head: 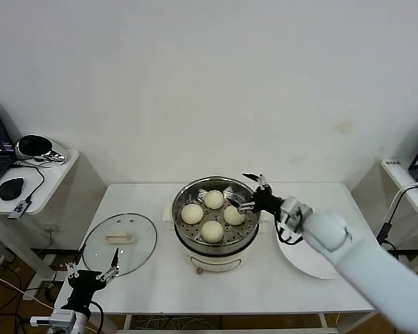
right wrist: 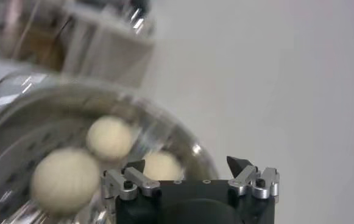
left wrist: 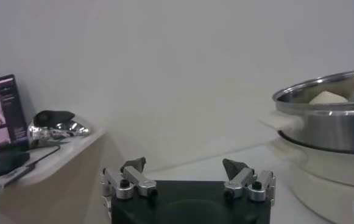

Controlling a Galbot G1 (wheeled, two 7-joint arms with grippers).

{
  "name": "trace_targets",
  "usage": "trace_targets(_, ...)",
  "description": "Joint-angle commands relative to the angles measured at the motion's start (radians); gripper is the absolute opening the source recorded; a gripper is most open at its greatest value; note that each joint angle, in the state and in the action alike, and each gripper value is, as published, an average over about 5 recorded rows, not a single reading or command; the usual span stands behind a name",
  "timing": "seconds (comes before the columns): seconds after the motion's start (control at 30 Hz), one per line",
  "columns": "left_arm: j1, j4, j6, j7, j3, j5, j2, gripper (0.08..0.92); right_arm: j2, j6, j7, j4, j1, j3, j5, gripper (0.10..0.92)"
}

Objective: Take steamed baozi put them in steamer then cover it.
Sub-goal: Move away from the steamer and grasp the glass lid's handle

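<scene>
Four cream-white baozi sit on the perforated tray inside the steel steamer (head: 183, 237): one at the left (head: 191, 213), one at the back (head: 214, 200), one at the right (head: 234, 215), one at the front (head: 212, 231). My right gripper (head: 251, 193) is open and empty, above the steamer's right rim. The right wrist view shows three baozi (right wrist: 64, 180) and the steamer rim (right wrist: 183, 143) below it. The glass cover (head: 119, 243) with its cream handle lies flat on the table left of the steamer. My left gripper (head: 93, 269) is open and empty, at the table's front left edge, below the cover.
A white plate (head: 308, 260) lies right of the steamer, partly under my right arm. A side table (head: 45, 175) at the far left holds a laptop, a mouse and a shiny object (left wrist: 60, 125). A white wall is behind. The steamer's side (left wrist: 329, 125) shows in the left wrist view.
</scene>
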Motion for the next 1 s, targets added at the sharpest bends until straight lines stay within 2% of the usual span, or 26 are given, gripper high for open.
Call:
trace_targets(0.03, -0.003, 0.048, -0.005, -0.095, 0.007, 0.183, -0.008, 0.823, 0.388, 0.195, 0.023, 0.098, -0.64, 0.774, -0.152, 0.823)
trace_targets(0.2, -0.044, 0.198, 0.005, -0.082, -0.001, 0.503, 0.056, 0.823, 0.479, 0.107, 0.014, 0.166, -0.759, 0.954, -0.143, 0.823)
trace_targets(0.3, -0.072, 0.305, -0.035, -0.078, -0.005, 0.765, 0.105, 0.823, 0.491, 0.078, 0.037, 0.192, -0.811, 1.019, -0.135, 0.823)
trace_targets(0.43, -0.1, 0.415, -0.12, -0.161, 0.002, 1.133, 0.136, 0.823, 0.511, 0.066, 0.053, 0.211, -0.84, 1.072, -0.111, 0.823)
trace_targets(0.53, -0.156, 0.49, -0.164, -0.235, 0.017, 1.31, 0.139, 0.823, 0.528, 0.07, 0.056, 0.227, -0.847, 1.078, -0.092, 0.823)
trace_targets(0.77, -0.324, 0.564, -0.182, -0.253, 0.078, 1.406, 0.161, 0.823, 0.559, 0.08, 0.077, 0.238, -0.85, 1.073, -0.102, 0.823)
trace_targets(1.0, -0.436, 0.612, -0.182, -0.248, 0.133, 1.409, 0.167, 0.823, 0.594, 0.109, 0.086, 0.23, -0.862, 1.059, -0.125, 0.823)
